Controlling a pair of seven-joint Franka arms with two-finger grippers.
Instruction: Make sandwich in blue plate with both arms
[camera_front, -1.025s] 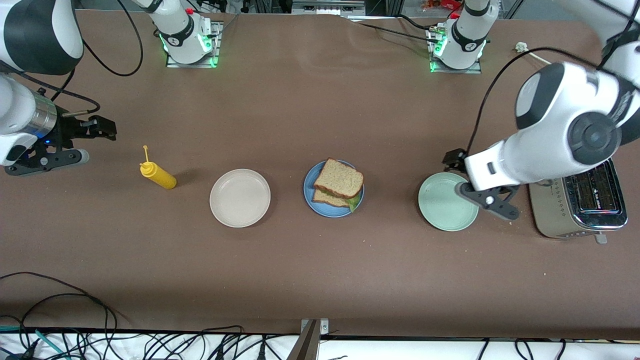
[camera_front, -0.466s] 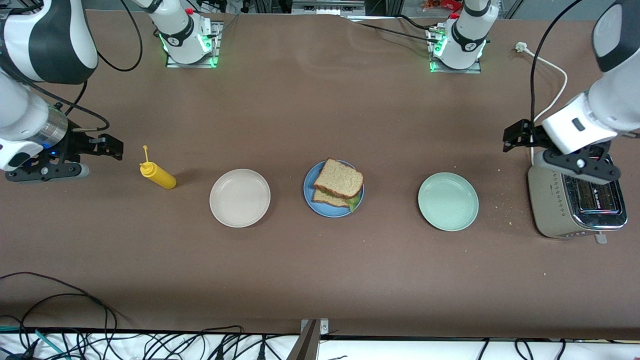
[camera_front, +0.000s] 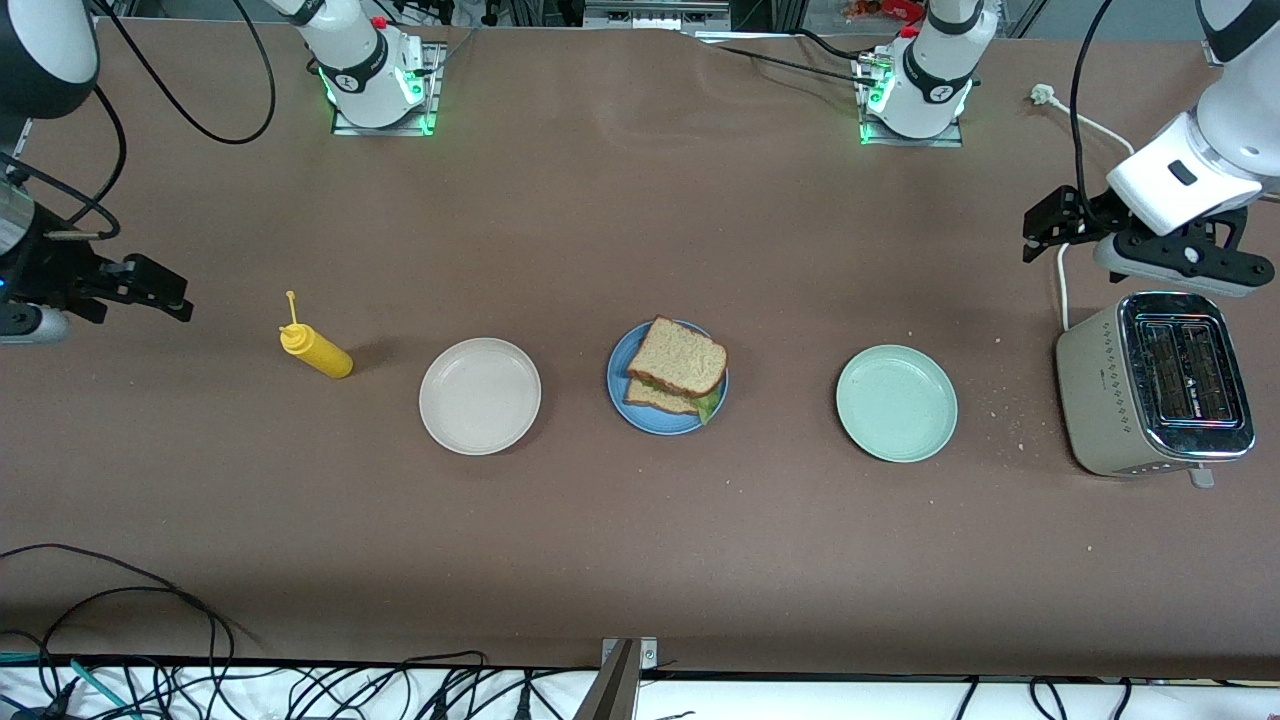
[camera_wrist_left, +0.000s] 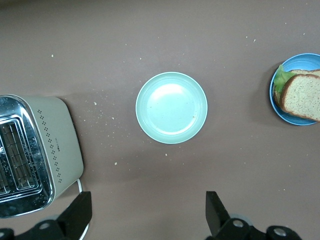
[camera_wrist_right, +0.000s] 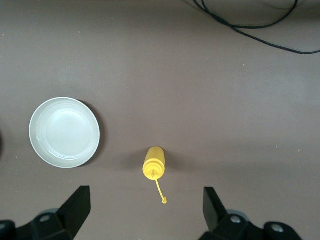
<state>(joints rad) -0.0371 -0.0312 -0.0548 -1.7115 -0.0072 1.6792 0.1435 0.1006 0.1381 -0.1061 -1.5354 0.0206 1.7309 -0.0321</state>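
The sandwich (camera_front: 676, 370), two wholemeal slices with lettuce poking out, sits assembled on the blue plate (camera_front: 620, 395) at the centre of the front view, between the beige plate (camera_front: 480, 395) and the pale green plate (camera_front: 897, 402). The job looks done. The left gripper (camera_front: 1040, 232), at right edge over bare table beside the toaster (camera_front: 1150, 395), and the right gripper (camera_front: 160, 297), at left edge near the mustard bottle (camera_front: 315, 350), both hang wide open and empty, seemingly pulled clear.

High front view faces the bases; wrist views look straight down.
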